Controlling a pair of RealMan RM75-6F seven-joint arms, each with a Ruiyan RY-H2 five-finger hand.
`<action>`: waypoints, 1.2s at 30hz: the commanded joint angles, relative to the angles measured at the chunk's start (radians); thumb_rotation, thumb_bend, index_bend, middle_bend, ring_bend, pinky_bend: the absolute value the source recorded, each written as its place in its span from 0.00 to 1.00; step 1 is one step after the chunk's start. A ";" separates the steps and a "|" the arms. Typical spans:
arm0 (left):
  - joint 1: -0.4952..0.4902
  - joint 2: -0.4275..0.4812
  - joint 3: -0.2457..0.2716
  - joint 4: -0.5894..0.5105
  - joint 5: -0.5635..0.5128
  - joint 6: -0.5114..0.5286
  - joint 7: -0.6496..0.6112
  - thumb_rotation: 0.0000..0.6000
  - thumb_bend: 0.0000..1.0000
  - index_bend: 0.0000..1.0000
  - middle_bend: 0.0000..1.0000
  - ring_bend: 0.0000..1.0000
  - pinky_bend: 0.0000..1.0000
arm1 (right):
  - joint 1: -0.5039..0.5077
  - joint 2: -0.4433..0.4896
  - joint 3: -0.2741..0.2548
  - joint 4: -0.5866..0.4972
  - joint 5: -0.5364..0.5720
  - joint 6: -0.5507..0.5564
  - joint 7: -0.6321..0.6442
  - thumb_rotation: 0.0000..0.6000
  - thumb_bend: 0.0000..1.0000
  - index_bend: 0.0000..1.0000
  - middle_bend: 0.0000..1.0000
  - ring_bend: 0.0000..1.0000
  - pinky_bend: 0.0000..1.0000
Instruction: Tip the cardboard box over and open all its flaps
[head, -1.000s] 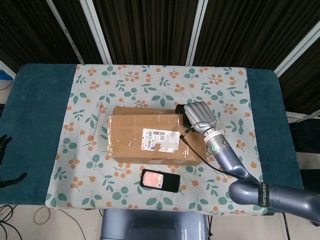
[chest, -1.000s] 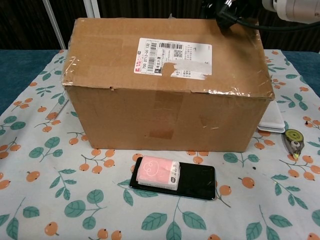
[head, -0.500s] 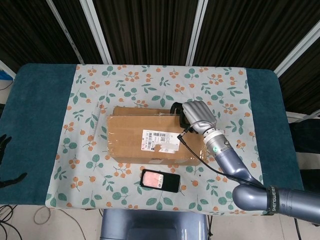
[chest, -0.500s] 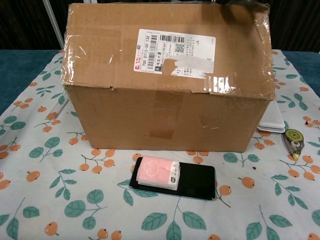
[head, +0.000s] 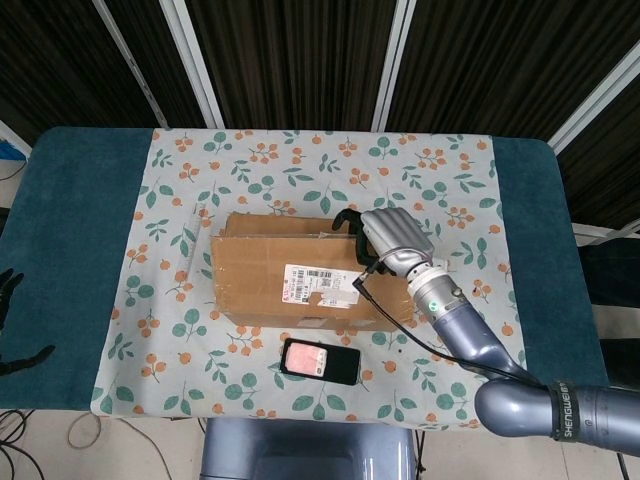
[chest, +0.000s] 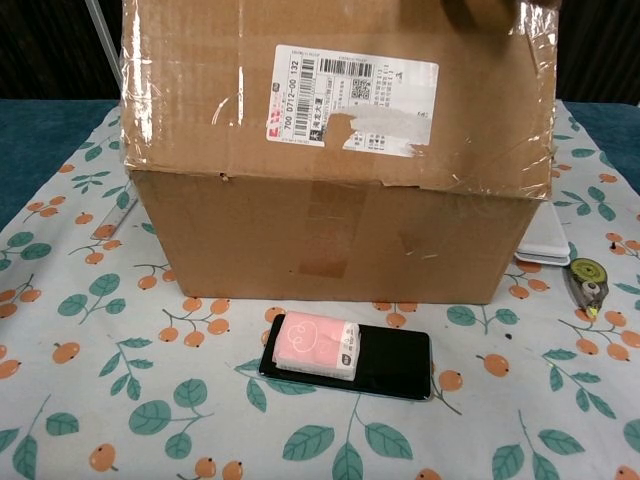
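Observation:
The cardboard box (head: 290, 280) stands in the middle of the floral cloth, its taped, labelled top face (chest: 340, 100) tilting toward me. In the chest view the box (chest: 330, 230) fills the upper frame. My right hand (head: 395, 235) lies over the box's far right top edge, its dark fingers (head: 347, 219) hooked behind that edge, gripping it. A dark bit of that hand shows at the chest view's top edge. My left hand (head: 8, 290) shows only as dark, spread fingers at the far left, off the table and holding nothing.
A black phone (head: 320, 361) with a pink tissue pack (chest: 312, 343) on it lies just in front of the box. A correction tape (chest: 583, 282) and a white flat object (chest: 545, 245) sit at the box's right. A clear ruler (head: 192, 240) lies to its left.
The lid of the box has tipped further toward me, its labelled top face rising in the chest view. My right hand rose with the far edge, still hooked over it. The left hand stayed put.

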 joint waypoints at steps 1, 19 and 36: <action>0.000 0.000 0.000 0.001 0.000 0.000 -0.001 1.00 0.05 0.00 0.00 0.00 0.00 | 0.013 0.026 -0.004 -0.032 0.036 -0.007 -0.003 1.00 1.00 0.31 0.56 0.57 0.63; 0.000 -0.001 0.000 0.004 0.006 0.003 -0.006 1.00 0.05 0.00 0.00 0.00 0.00 | 0.078 0.100 -0.007 -0.148 0.124 0.020 -0.012 1.00 1.00 0.29 0.57 0.58 0.63; 0.000 0.001 0.001 0.001 0.003 0.000 -0.009 1.00 0.05 0.00 0.00 0.00 0.00 | 0.158 0.203 -0.004 -0.175 0.280 -0.082 0.018 1.00 1.00 0.29 0.57 0.58 0.64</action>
